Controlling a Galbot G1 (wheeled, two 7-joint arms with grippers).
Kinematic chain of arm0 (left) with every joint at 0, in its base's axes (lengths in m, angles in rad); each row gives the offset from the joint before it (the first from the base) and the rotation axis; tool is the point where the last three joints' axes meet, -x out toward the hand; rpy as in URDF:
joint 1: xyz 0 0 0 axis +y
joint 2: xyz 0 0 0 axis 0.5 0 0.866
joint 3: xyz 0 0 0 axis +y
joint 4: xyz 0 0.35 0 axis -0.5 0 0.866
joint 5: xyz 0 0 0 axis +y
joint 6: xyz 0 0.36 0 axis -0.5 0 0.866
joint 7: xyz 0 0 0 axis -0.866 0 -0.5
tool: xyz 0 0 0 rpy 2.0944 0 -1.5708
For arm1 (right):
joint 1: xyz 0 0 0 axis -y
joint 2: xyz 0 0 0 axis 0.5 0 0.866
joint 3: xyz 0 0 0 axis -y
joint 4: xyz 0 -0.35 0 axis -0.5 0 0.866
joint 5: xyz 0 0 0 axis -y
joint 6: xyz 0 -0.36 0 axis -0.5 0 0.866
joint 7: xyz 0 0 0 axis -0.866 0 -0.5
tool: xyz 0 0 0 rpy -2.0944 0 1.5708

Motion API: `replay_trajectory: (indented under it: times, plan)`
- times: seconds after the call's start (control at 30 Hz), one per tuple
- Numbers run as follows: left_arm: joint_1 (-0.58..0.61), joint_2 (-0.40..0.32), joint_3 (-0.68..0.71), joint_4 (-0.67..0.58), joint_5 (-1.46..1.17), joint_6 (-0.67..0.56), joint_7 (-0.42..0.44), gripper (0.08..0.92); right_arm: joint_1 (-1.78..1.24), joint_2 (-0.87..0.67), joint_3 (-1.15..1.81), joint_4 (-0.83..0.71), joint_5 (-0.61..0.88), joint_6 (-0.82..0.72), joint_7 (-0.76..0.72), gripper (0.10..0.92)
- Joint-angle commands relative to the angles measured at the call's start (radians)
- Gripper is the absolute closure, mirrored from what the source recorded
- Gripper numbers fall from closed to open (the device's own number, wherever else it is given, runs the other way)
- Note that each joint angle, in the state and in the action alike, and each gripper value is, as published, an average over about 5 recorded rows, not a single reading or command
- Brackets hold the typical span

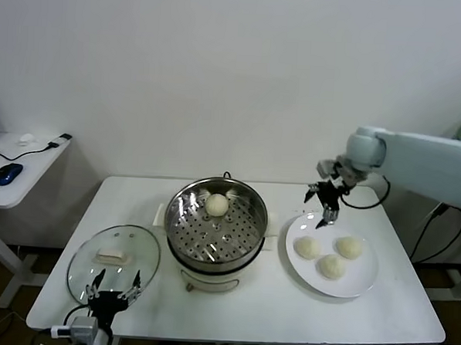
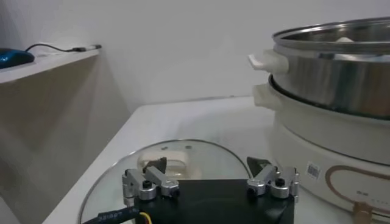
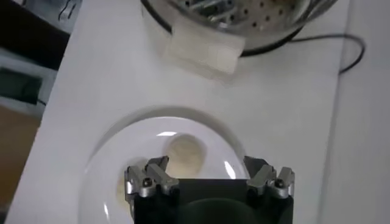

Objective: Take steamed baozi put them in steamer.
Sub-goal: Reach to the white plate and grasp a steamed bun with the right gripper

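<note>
One steamed baozi (image 1: 217, 205) lies on the perforated floor of the steamer (image 1: 243, 235), at its far side. Three more baozi (image 1: 307, 247) (image 1: 349, 247) (image 1: 331, 265) rest on a white plate (image 1: 356, 285) to the right of it. My right gripper (image 1: 321, 208) hangs open and empty above the plate's far left rim. In the right wrist view one baozi (image 3: 184, 155) shows on the plate (image 3: 122, 146) just beyond the right gripper (image 3: 209, 169). My left gripper (image 1: 115, 287) is parked open at the table's front left, over the glass lid.
A glass lid (image 1: 145, 249) with a white handle (image 2: 166, 162) lies flat left of the steamer (image 2: 341, 79). A side desk (image 1: 18, 161) with a blue mouse (image 1: 8, 173) stands off to the left. A black cord (image 3: 350, 52) runs behind the steamer.
</note>
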Motion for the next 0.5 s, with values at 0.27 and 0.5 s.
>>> replay_trajectory:
  times: [0.27, 0.5]
  plan:
    - [0.006, 0.001, 0.000, 0.005, 0.002, -0.004, -0.001, 0.177, -0.281, -0.017, 0.170, -0.114, -0.088, -0.161, 0.077, 0.203]
    - [0.000, 0.003, 0.004, 0.020, 0.010, -0.012, -0.002, 0.177, -0.350, 0.018, 0.233, -0.149, -0.107, -0.166, 0.104, 0.203]
